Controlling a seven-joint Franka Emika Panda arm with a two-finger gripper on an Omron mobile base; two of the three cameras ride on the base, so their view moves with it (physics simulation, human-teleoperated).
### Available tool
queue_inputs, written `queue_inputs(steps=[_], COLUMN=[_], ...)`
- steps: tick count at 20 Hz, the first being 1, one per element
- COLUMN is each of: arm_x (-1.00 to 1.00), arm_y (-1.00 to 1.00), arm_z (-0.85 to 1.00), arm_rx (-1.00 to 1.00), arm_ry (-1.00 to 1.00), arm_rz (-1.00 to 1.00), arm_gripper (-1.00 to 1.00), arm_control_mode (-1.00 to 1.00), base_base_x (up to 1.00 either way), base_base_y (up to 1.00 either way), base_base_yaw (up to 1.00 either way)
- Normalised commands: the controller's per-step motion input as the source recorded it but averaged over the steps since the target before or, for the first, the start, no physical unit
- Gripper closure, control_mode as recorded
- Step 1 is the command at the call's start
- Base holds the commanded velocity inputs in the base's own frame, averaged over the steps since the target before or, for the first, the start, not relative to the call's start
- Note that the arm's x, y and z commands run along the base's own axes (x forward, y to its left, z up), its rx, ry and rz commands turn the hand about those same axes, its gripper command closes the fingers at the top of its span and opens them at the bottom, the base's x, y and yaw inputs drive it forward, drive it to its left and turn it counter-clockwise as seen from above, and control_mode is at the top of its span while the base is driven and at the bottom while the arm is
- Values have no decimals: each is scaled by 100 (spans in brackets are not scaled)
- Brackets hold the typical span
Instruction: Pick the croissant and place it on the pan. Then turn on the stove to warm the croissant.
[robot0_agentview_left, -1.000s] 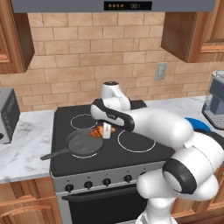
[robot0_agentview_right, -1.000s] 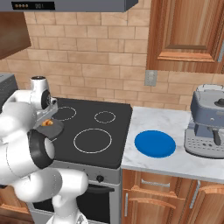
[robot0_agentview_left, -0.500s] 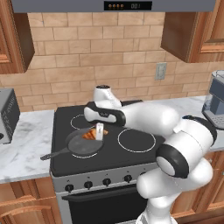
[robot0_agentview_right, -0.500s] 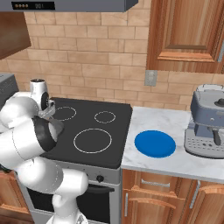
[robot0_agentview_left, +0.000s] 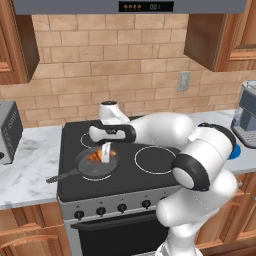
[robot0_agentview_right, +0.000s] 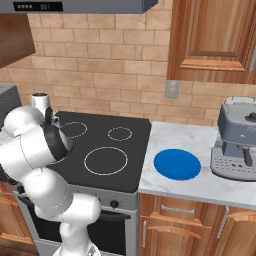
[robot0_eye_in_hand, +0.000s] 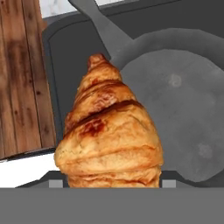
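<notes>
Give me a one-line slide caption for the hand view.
Gripper holding the golden croissant just above the dark grey pan on the stove.

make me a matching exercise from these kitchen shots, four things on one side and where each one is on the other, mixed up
Things:
1. croissant
2. pan
3. blue plate
4. coffee machine

Places:
A. flat on the marble counter just right of the stove
B. between the fingers of the gripper, over the pan
C. at the counter's far right end, against the wall
D. on the stove's front left burner, handle pointing front left

Right pairs: 1-B, 2-D, 3-A, 4-C
</notes>
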Motion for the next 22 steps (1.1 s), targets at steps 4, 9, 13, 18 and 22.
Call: queue_inputs(steps=[4, 9, 13, 18, 22], arm_x=[14, 19, 25, 30, 29], arm_y=[4, 0, 9, 13, 7], arm_z=[-29, -29, -28, -20, -19], arm_rx=[0, 0, 0, 0, 0], arm_ry=[0, 0, 0, 0, 0], arm_rz=[0, 0, 0, 0, 0], arm_gripper=[100, 100, 100, 100, 100], arm_control_mode=[-100, -100, -100, -100, -100], base_base_x=[0, 0, 0, 0, 0], base_base_y=[0, 0, 0, 0, 0], base_base_yaw=[0, 0, 0, 0, 0])
